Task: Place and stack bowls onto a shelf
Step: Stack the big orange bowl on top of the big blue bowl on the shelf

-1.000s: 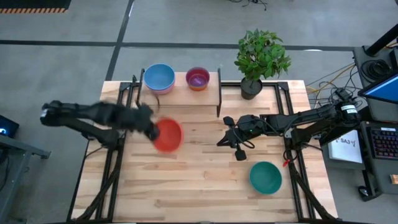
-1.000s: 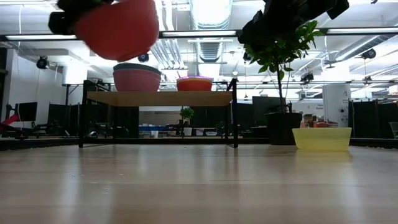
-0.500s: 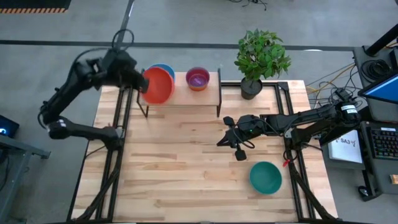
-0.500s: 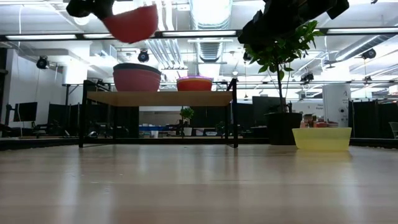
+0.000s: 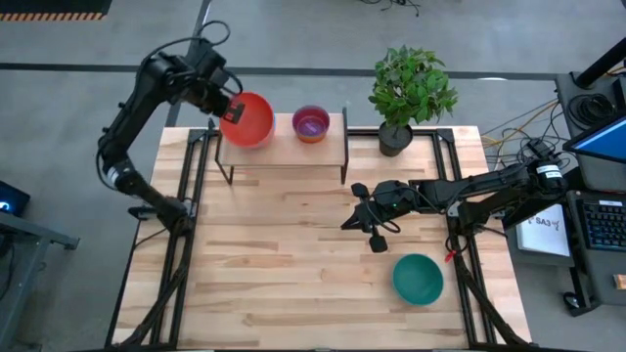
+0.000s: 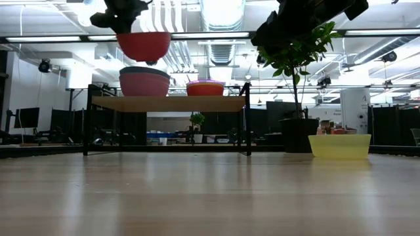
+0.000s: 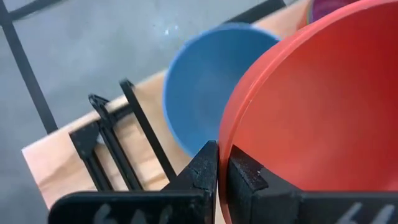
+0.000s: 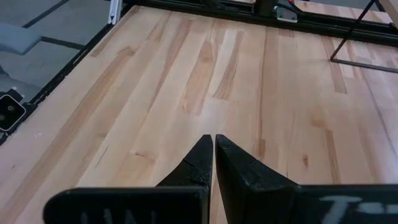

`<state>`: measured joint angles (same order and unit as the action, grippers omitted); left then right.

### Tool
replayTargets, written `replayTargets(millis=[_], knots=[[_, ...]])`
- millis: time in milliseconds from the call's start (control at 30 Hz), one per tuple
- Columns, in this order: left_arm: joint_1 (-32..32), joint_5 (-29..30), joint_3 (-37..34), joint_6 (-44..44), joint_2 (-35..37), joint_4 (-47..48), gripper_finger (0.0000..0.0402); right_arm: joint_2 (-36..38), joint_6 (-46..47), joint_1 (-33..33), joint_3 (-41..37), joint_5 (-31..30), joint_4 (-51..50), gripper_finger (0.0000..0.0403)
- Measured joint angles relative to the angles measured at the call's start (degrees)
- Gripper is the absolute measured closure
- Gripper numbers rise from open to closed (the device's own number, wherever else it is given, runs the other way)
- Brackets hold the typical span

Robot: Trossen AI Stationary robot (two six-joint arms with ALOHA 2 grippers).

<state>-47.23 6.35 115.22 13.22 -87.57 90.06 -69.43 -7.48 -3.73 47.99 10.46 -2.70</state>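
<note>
I've got the left gripper (image 5: 227, 110) clamped on the rim of the red-orange bowl (image 5: 249, 118), hanging directly above the blue bowl (image 7: 205, 93) at the shelf's (image 5: 328, 150) left end, upright, so straight down nests it. Purple bowl (image 5: 311, 123) sits alongside. Right gripper (image 5: 344, 224) waits mid-table, fingers together; teal bowl (image 5: 418, 278) is nearer it.

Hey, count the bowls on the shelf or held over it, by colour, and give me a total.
Red-orange bowl: 1, in the left hand
Blue bowl: 1
Pink bowl: 1
Purple bowl: 1
Orange bowl: 1
Total: 5
</note>
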Motion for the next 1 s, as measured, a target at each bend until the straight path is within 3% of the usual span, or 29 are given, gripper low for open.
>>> replayTargets(millis=[267, 533, 767, 1000], knots=[[-5.5, -2.0, 7.0, -3.4, -7.2, -0.1, 0.0402, 0.0, 0.0, 0.0, 0.0, 0.0, 0.0, 0.0394], [-7.2, -3.0, 5.7, -6.5, -10.2, 0.0, 0.0400, 0.0, -0.1, 0.0, 0.0, 0.0, -0.3, 0.0394], [-7.5, 1.6, 5.7, -7.4, -10.4, 0.0, 0.0370, 0.0, -0.2, 0.0, 0.0, 0.0, -0.3, 0.0394], [-7.8, 1.7, 5.7, -9.3, -9.8, -0.1, 0.0336, 0.0, -0.7, 0.0, 0.0, 0.0, -0.3, 0.0394]])
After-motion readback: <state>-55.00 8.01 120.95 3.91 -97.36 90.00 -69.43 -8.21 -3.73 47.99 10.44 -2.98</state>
